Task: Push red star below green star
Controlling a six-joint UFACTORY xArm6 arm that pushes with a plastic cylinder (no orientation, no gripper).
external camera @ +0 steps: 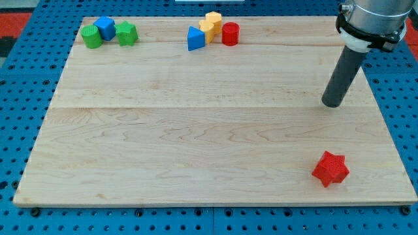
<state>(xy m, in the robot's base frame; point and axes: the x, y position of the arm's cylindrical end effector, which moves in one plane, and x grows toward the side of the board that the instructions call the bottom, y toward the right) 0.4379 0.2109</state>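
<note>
1. I carry no jaws at all, only a straight dark rod, so nothing is gripped or held. My tip (pixel 332 103) sits on the bench (pixel 196 143) near the view's right edge, touching no block.

2. The red star (pixel 330 168) lies toward the view's bottom right, below my tip and well apart from it, with bare wood between us.

3. The green star (pixel 127 34) is my best guess for the right-hand green block in the cluster at the view's top left. It sits beside a blue block (pixel 104 28) and another green block (pixel 91 36). At this size the shapes are hard to read, so I hold that loosely.

4. A second cluster sits at the view's top centre: a blue block (pixel 194 39), two yellow blocks (pixel 211 24) and a red cylinder (pixel 230 33). None of these should be disturbed.

5. The push has not begun, as I judge it. The red star must travel far toward the view's left and somewhat upward, stopping just below the green star.

6. To do this well, I should first bring my tip round to the star's right side, slightly below its middle, without clipping it.

7. I should then push through its centre in a steady line, correcting early if it spins off its points.

8. I should ease off well before the green cluster so nothing there gets knocked.
</note>
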